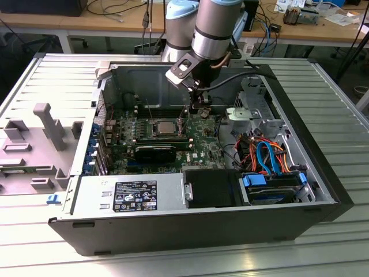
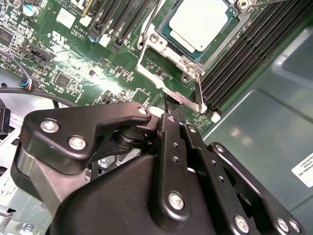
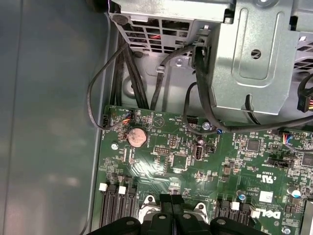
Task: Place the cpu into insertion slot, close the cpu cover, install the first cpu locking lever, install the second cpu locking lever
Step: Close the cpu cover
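Note:
The cpu (image 2: 198,22) lies flat in the insertion slot (image 2: 155,73), its silvery top showing through the window of the cpu cover (image 2: 161,41), which lies down over it. In the exterior view the cpu (image 1: 164,126) sits mid-board, and my gripper (image 1: 200,108) hangs just to its right in that view, low over the green board. In the second wrist view my gripper (image 2: 172,105) is shut, its black fingertips pressed together and right against a thin silver locking lever (image 2: 188,100) along the socket's edge. The first wrist view shows the shut gripper (image 3: 171,198) above the board.
Long black memory slots (image 2: 244,58) flank the socket. A metal drive cage (image 1: 253,112) and orange and blue cables (image 1: 265,153) crowd the exterior view's right. The power supply (image 1: 132,193) lines the near wall. A coin battery (image 3: 137,137) and black cables (image 3: 122,73) sit nearby.

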Robot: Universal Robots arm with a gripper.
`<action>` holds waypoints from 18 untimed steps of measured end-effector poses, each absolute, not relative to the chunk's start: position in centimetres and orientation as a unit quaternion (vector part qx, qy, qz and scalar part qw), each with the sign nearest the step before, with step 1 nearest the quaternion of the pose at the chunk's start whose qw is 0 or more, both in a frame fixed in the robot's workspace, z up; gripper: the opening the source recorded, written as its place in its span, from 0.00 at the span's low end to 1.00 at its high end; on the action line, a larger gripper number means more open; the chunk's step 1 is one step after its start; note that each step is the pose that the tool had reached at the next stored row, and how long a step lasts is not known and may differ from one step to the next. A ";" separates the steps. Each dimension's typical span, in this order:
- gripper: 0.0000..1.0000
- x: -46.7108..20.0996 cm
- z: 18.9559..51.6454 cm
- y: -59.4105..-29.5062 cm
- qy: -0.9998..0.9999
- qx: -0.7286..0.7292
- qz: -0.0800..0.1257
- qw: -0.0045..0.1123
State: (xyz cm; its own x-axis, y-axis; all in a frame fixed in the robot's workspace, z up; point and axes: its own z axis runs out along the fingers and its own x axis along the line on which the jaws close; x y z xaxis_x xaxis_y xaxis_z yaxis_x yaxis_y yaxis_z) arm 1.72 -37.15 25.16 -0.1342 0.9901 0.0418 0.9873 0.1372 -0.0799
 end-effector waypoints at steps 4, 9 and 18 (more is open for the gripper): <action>0.11 1.6 25.2 -37.2 -0.753 -0.657 0.016 0.042; 0.11 1.5 25.2 -37.2 -0.753 -0.657 0.016 0.042; 0.11 1.2 25.2 -37.2 -0.753 -0.657 0.016 0.042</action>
State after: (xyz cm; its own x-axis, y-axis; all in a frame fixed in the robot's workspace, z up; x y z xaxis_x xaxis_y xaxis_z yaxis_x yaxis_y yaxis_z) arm 1.23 -37.15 25.16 -0.1341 0.9901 0.0418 0.9873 0.1371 -0.0798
